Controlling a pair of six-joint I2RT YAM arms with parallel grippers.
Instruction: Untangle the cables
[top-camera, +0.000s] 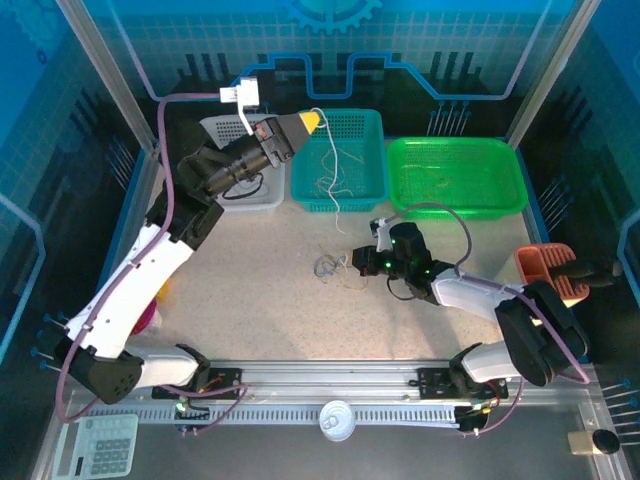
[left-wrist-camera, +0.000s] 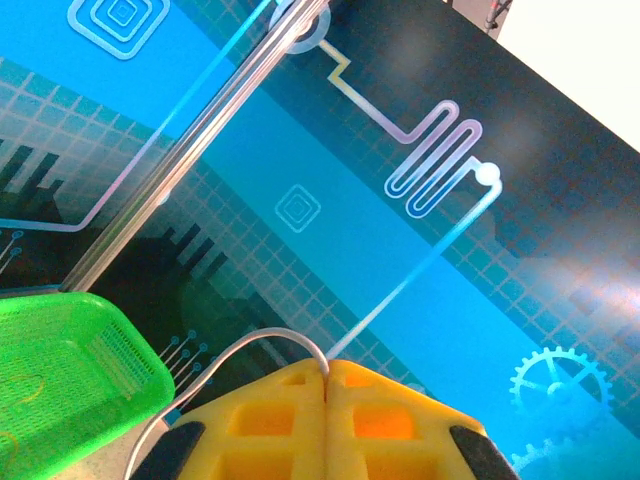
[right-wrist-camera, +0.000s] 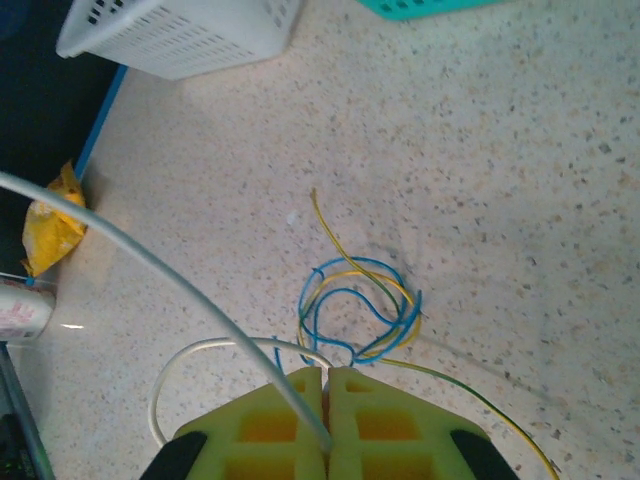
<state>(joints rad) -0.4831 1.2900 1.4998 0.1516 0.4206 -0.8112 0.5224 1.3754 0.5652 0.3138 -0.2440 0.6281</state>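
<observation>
The untangling looked partly done. A few loose thin strands lay inside the teal plastic mesh basket (top-camera: 360, 203) at the back of the speckled beige tabletop (top-camera: 260, 290), and were probably already sorted.

One long white cable (left-wrist-camera: 280, 333) was stretched between the two arms. The left gripper (top-camera: 316, 120), with yellow fingertips, was raised high over the teal basket. In the left wrist view, its fingers were pressed together with the white cable pinched at the seam. From there the cable hung down across the basket to the table. The right gripper (top-camera: 358, 263) was held low above the table near the middle. In the right wrist view, its fingers were also pressed together, and the white cable appeared to be caught between them.

The rest of the cables were a small knot of thin blue and yellow wires (right-wrist-camera: 405, 322). They lay on the tabletop just in front of the right gripper's fingertips. The blue strands curled in overlapping loops, with yellow strands threaded through them. One yellow end pointed away and another trailed off to the side. A slack loop of white cable rested beside them.

This blue and yellow cluster appeared not yet separated, and whether the white cable was fully free of it could not be told.
</observation>
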